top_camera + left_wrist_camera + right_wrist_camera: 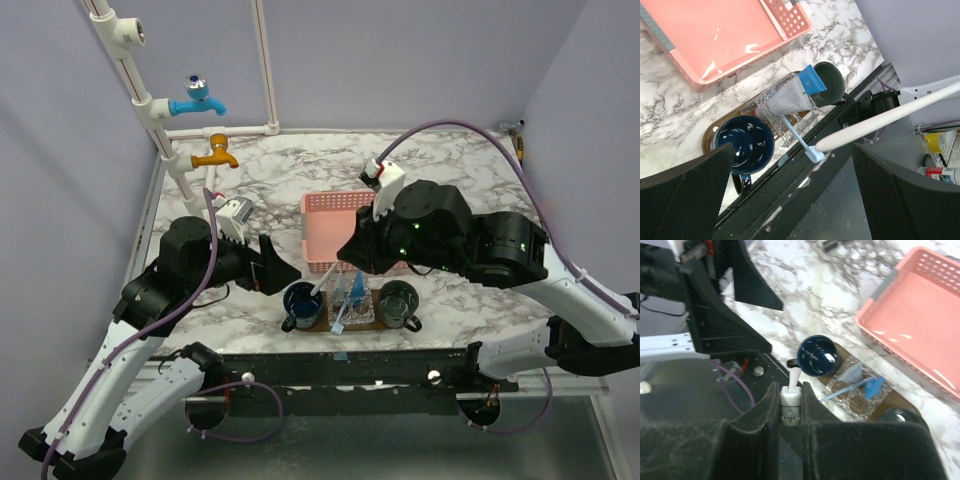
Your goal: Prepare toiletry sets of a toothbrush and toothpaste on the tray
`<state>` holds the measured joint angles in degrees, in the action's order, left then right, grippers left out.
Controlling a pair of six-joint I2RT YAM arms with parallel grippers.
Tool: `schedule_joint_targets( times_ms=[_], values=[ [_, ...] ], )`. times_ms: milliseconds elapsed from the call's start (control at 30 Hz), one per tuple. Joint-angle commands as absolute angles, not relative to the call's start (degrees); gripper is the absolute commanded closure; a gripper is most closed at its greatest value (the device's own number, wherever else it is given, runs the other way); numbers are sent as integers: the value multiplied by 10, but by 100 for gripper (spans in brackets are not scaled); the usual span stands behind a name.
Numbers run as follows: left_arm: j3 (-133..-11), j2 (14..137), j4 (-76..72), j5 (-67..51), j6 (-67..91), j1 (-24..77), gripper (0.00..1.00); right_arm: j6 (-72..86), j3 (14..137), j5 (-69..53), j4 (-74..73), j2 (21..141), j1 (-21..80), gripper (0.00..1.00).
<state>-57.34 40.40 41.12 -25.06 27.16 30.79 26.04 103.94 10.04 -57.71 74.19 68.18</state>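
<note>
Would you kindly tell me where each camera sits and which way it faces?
Top external: above and behind the left arm and right arm, facing down on the marble table.
Left wrist: on the left arm, looking down at the tray; its open left tool frames the view.
Right wrist: on the right arm, looking down past the right tool, shut on a white toothbrush, at the tray.
Shared: both wrist views show the dark blue mug, blue toothbrush and pink basket.

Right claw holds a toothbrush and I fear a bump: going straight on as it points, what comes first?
Most likely the dark blue cup, just beyond the toothbrush it holds; depth is unclear.
</note>
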Motion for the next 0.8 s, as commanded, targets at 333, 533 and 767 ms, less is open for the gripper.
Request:
schedule_joint_targets(
  times_ms=[333,533,767],
  values=[
    [-524,388,400,-248,247,249,1,433,1118,436,-813,818,852,100],
    [-510,383,393,-251,246,244,1,491,1054,459,-814,799,865,100],
    [-504,383,392,-250,245,244,1,529,997,468,-813,781,866,100]
  ],
)
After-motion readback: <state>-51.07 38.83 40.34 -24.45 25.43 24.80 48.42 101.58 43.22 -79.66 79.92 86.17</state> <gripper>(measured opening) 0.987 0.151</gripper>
